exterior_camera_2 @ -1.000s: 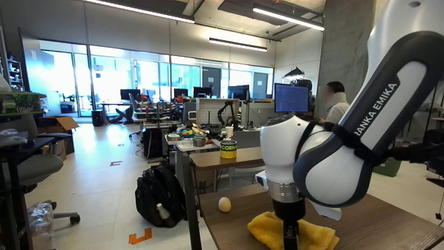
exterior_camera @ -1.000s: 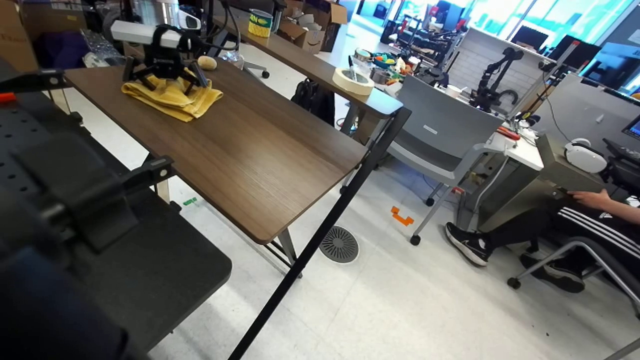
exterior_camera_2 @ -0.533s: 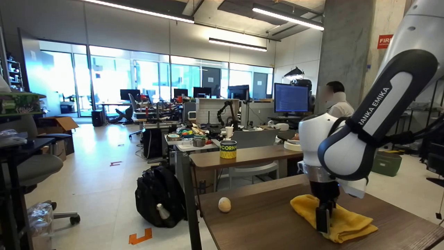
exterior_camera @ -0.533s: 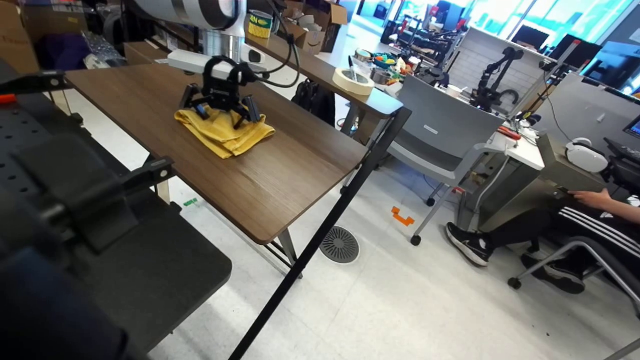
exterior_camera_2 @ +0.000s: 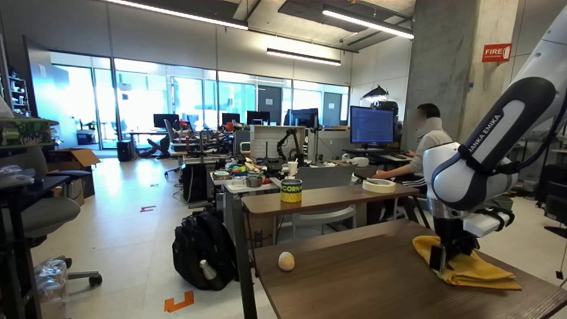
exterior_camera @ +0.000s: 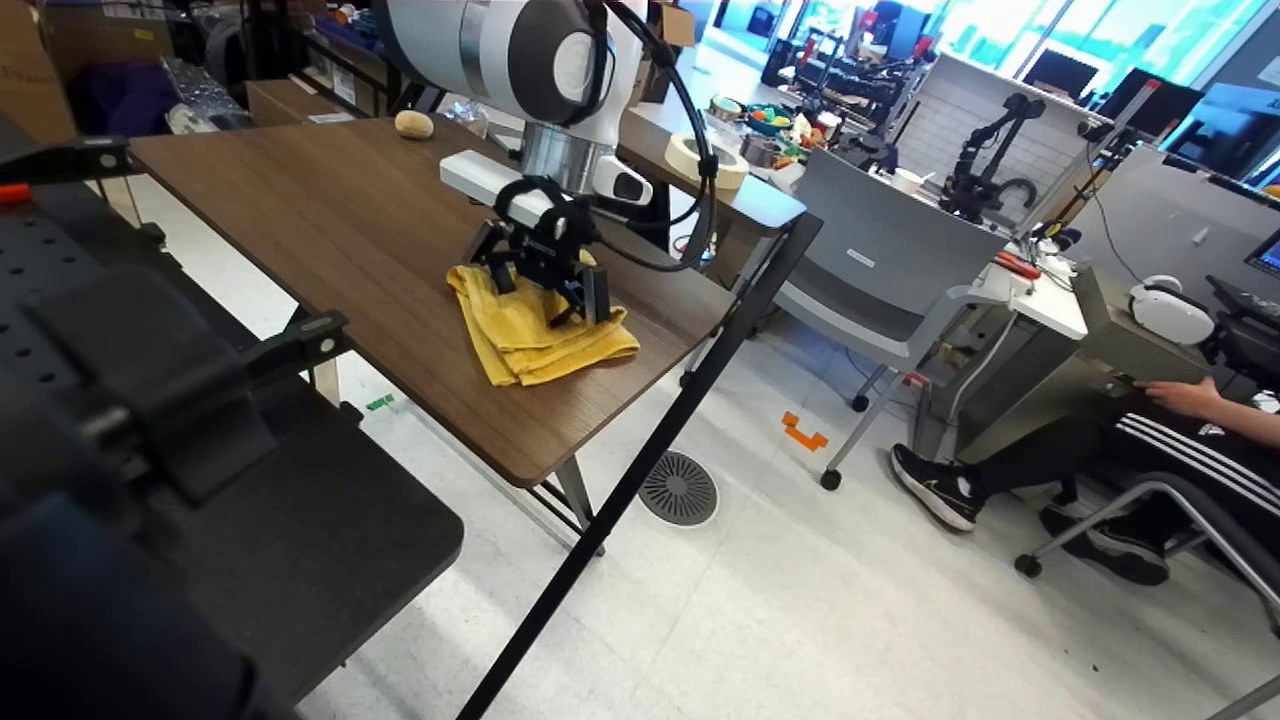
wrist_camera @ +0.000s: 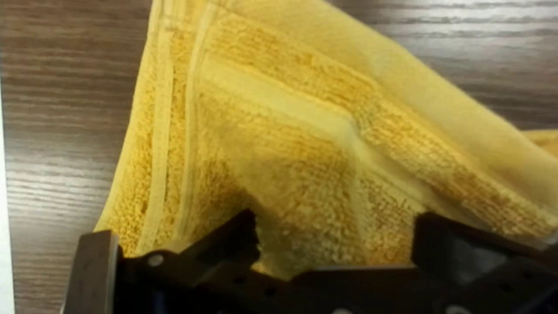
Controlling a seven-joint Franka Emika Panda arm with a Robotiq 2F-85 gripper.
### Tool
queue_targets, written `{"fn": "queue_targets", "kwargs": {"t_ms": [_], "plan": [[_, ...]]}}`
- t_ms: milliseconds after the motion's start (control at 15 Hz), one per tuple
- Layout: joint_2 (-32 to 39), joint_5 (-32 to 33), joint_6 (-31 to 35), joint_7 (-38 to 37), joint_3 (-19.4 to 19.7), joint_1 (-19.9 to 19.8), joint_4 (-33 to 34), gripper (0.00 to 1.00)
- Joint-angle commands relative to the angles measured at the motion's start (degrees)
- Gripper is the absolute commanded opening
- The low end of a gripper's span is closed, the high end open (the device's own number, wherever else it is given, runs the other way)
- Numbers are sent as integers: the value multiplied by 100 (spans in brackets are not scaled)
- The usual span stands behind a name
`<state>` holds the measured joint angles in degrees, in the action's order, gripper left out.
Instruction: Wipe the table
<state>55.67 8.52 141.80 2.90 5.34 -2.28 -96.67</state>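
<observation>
Mid-frame: gripper (exterior_camera: 540, 285), jaws splayed wide, on folded yellow towel (exterior_camera: 545, 355), likely pressing so it wipes wood-grain table (exterior_camera: 310, 205).

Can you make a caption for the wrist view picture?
Open gripper on a folded yellow towel, brown table beneath.

Over there glass panels (exterior_camera_2: 188, 97) burn white, ceiling lights (exterior_camera_2: 368, 24) glow, glare streaks the bench (wrist_camera: 52, 187); nearby black gear (exterior_camera: 150, 380) blurs.

The cloth (wrist_camera: 296, 144) is yellow with paler bands, the table (exterior_camera: 380, 250) brown-grained.
</observation>
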Motion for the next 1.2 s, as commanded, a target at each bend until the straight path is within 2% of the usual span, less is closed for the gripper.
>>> {"fn": "queue_targets", "kwargs": {"t_ms": [0, 133, 467, 533, 733, 867, 1133], "plan": [[731, -225, -86, -531, -72, 169, 646, 100], [747, -147, 157, -684, -125, 397, 812, 100], [1182, -203, -450, -1023, -334, 995, 2059, 100], [1301, -227, -545, -883, -329, 842, 2352, 100], [1668, -311, -855, -1031, -269, 819, 3161, 100], [1833, -485, -1053, -1063, -277, 579, 3596, 100], [2113, -795, -1101, -1089, -207, -22, 3976, 100]]}}
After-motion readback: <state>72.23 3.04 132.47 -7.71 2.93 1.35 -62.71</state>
